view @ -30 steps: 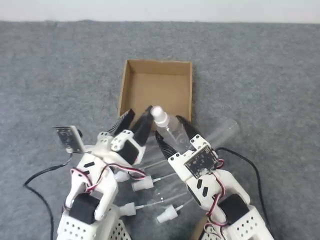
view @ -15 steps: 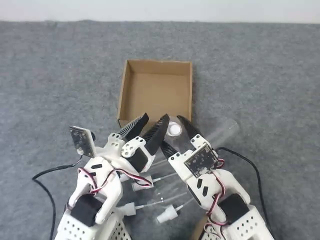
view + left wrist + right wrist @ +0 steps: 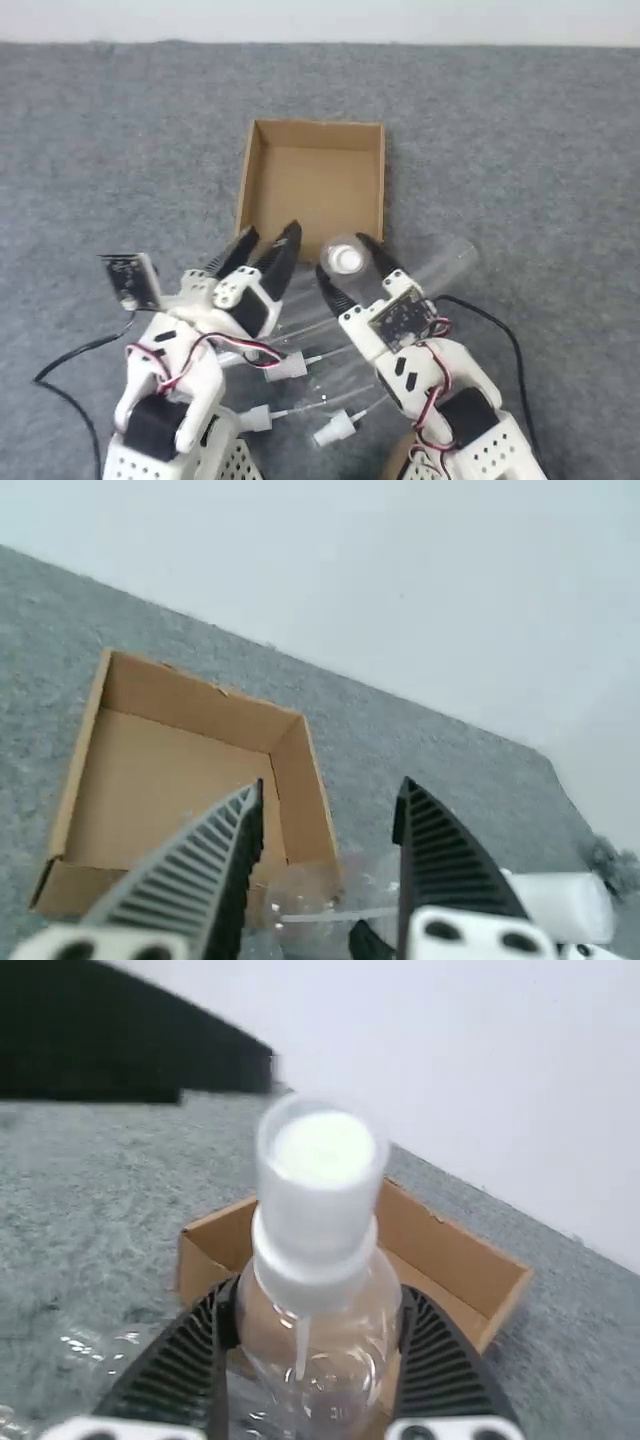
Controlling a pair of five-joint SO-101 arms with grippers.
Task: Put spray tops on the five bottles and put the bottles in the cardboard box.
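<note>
Beside the cardboard box [image 3: 312, 190], your right gripper [image 3: 342, 258] clamps a spray-topped bottle [image 3: 315, 1330], tube inside; left gripper [image 3: 272, 232] gapes; farther clear bottles [image 3: 445, 265] blur together.

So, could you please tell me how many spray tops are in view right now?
4. One spray top sits on the clear bottle held by the right gripper; three other spray tops lie loose on the grey carpet. Others may be hidden.
</note>
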